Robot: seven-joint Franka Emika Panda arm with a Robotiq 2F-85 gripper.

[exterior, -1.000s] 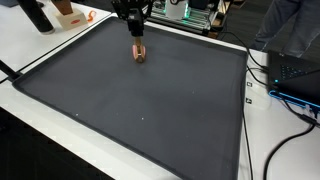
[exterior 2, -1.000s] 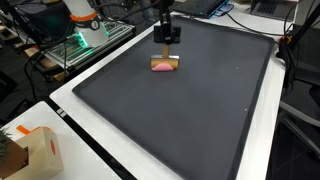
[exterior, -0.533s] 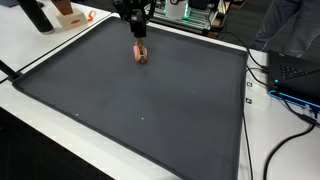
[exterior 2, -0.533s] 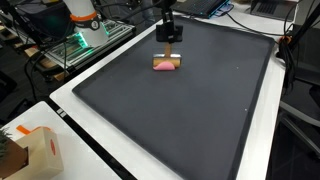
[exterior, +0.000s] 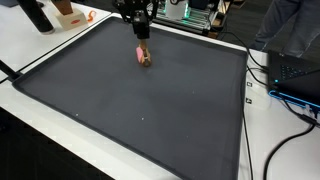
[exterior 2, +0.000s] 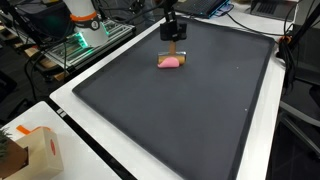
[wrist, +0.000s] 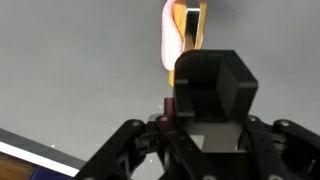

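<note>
A small pink and tan object [exterior: 144, 56] [exterior 2: 172, 62] is held in my gripper over the dark mat [exterior: 150, 120] [exterior 2: 190, 120], near its far edge. My gripper [exterior: 140, 40] [exterior 2: 172, 42] hangs straight over it in both exterior views. In the wrist view the black fingertips [wrist: 210, 70] stand apart around a black block. The object [wrist: 184, 35] stretches away from them toward the top of that view, its near end hidden behind the block. The fingertips seem to touch that end; they hold the block between them.
The mat lies on a white table [exterior: 40, 50]. A cardboard box [exterior 2: 35, 150] stands at one corner. A black bottle [exterior: 37, 15] and an orange item [exterior: 70, 16] sit beyond the mat, with green-lit electronics [exterior 2: 80, 45] and cables [exterior: 290, 110] at the sides.
The gripper and the pink and tan object have shifted together a short way along the mat's far edge, and the object has turned slightly.
</note>
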